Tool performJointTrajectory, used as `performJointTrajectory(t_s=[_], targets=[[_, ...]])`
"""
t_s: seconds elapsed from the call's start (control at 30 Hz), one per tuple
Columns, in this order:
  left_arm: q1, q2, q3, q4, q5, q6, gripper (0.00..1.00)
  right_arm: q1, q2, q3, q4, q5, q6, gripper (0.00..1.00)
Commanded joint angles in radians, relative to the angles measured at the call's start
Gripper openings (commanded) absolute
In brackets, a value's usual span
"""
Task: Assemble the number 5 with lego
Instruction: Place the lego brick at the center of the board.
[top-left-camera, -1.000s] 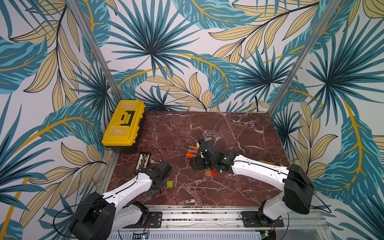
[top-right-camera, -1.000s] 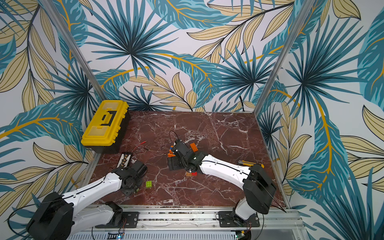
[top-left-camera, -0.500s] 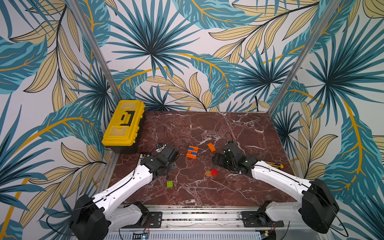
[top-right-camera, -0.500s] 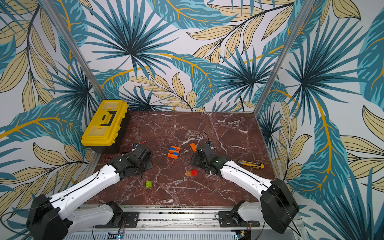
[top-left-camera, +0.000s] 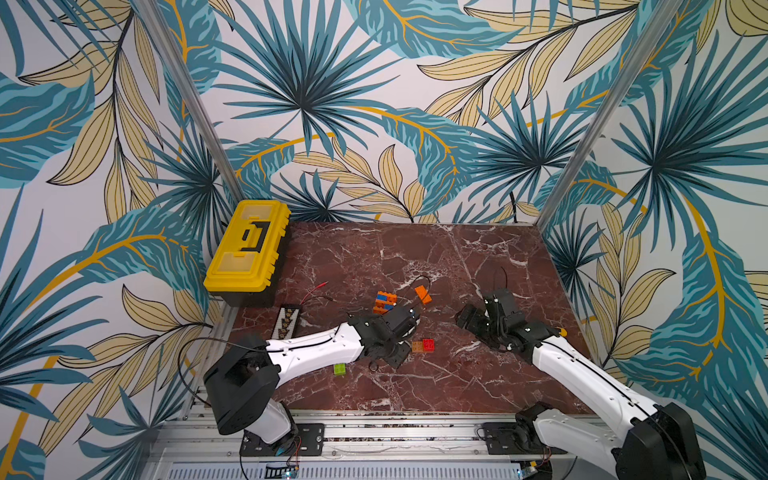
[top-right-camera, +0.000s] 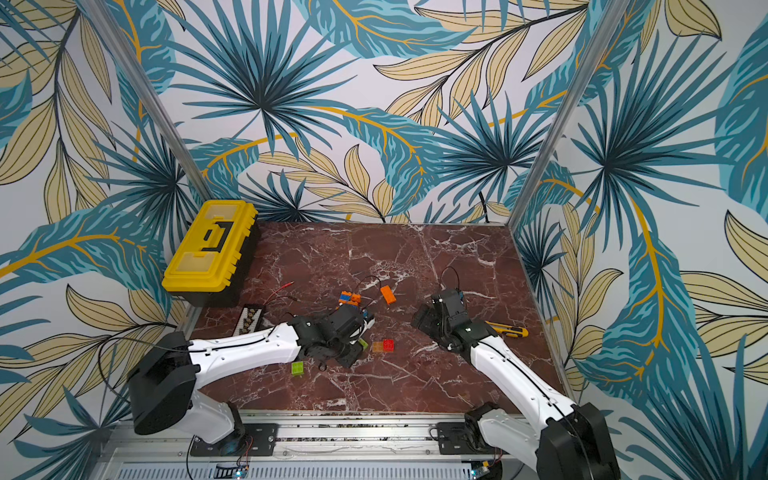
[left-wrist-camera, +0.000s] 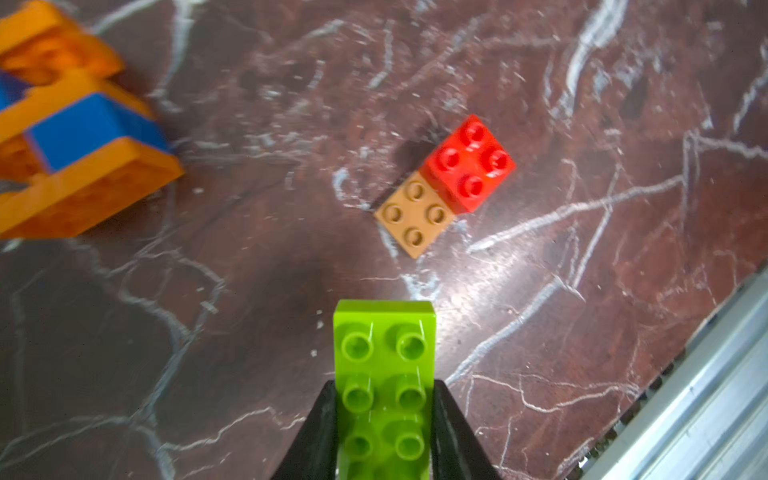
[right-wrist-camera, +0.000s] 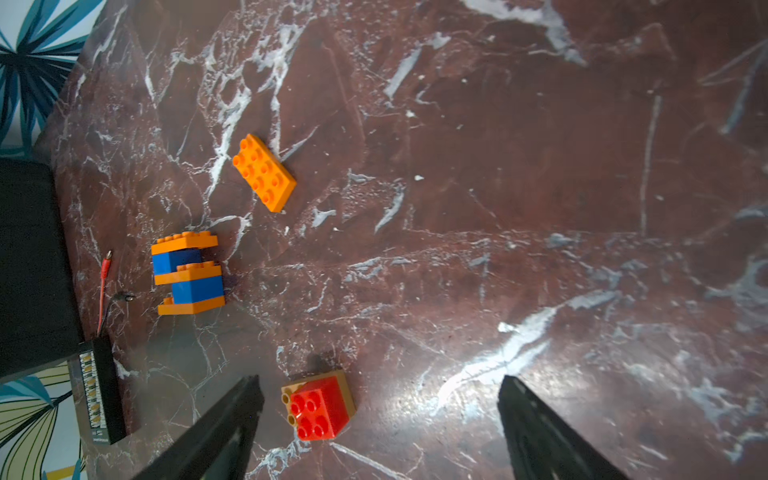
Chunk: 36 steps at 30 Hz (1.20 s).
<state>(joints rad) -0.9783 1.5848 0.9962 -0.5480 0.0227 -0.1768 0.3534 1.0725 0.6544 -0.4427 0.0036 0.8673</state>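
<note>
In both top views, an orange-blue stack (top-left-camera: 384, 302) is sitting in the middle of the table (top-left-camera: 478, 257). An orange brick (top-left-camera: 423, 294) is lying just beside it. Nearer the front, a red brick (top-left-camera: 428, 344) is touching a tan brick (top-left-camera: 417, 346), and a small lime brick (top-left-camera: 339, 368) is lying apart from the rest.

In the left wrist view, the left gripper (left-wrist-camera: 385, 388) is clamping a long lime brick (left-wrist-camera: 384, 345) by its sides, with the free end pointing toward the red and tan pair.

In the right wrist view, the right gripper (right-wrist-camera: 379, 381) is hanging spread wide and holding nothing. The red brick is showing between its fingers (right-wrist-camera: 216, 432).
</note>
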Motion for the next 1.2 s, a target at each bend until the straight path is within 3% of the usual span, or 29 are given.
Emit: performJointTrajectory(t_s=[0.0, 0.43, 0.73, 1.0, 1.17], targets=[[-0.033, 0.062, 0.085, -0.046, 0.083, 0.197, 0.09, -0.018, -0.036, -0.036, -0.056, -0.031, -0.014, 0.91], [-0.135, 0.245, 0.218, -0.019, 0.074, 0.508, 0.14, -0.075, -0.1, -0.064, -0.138, -0.045, -0.038, 0.92], [-0.138, 0.304, 0.253, -0.04, 0.123, 0.613, 0.18, -0.087, -0.119, -0.078, -0.143, -0.06, -0.034, 0.92], [-0.137, 0.241, 0.219, 0.021, 0.087, 0.563, 0.49, -0.086, -0.074, -0.047, -0.181, -0.068, -0.046, 0.9], [-0.137, 0.188, 0.204, 0.027, 0.099, 0.5, 0.59, -0.086, -0.054, -0.033, -0.192, -0.091, -0.049, 0.9]])
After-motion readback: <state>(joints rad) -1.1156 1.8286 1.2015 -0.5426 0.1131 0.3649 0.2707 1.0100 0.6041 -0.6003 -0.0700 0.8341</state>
